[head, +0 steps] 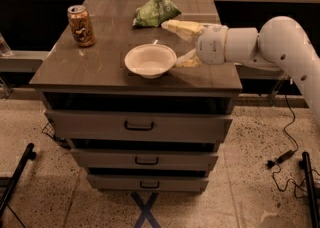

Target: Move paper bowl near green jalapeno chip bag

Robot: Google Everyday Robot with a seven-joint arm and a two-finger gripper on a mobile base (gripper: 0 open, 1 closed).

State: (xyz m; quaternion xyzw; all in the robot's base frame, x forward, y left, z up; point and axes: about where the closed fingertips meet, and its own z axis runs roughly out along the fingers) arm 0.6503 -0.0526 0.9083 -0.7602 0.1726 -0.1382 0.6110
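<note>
The white paper bowl [150, 60] sits on the dark tabletop [100, 67] near its front edge, right of centre. The green jalapeno chip bag [156, 11] lies further back, behind the bowl. My gripper [181, 43] reaches in from the right on a white arm [280, 42]. Its two pale fingers are spread open, one [181, 27] behind and right of the bowl near the bag, the other [186, 61] just right of the bowl's rim. It holds nothing.
A tan-and-brown drink can [81, 25] stands upright at the back left of the tabletop. The top belongs to a drawer cabinet [137, 127] with three drawers. Cables [285, 137] lie on the floor at the right.
</note>
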